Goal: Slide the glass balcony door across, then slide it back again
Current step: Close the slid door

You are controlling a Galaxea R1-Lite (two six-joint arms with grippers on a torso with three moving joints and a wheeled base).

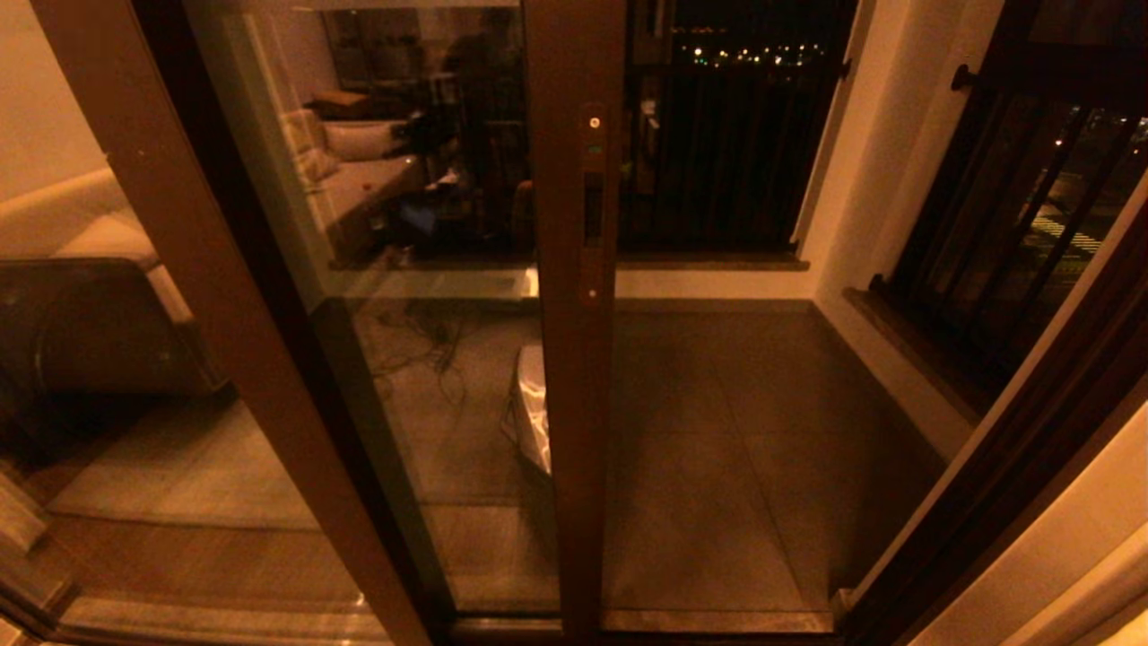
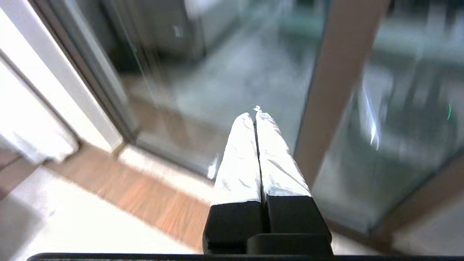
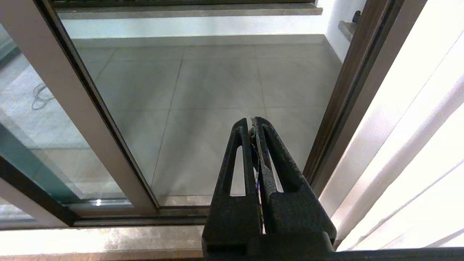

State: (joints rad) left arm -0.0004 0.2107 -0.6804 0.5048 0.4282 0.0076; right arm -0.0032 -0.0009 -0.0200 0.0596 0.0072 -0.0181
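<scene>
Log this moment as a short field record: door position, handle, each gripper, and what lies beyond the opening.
door: glass balcony door stands partway across; opening on its right side
handle: narrow recessed handle slot on the door's vertical stile, untouched
left gripper: fingers shut, empty, facing the glass, low near the floor track
right gripper: fingers shut, empty, facing the open gap, touching nothing
beyond: tiled balcony floor, black-barred window at the far wall
contact: neither gripper touches the door

Barred window [image 1: 717, 135] beyond tiled balcony floor [image 1: 717, 431]; sofa reflection [image 1: 359, 170].
</scene>
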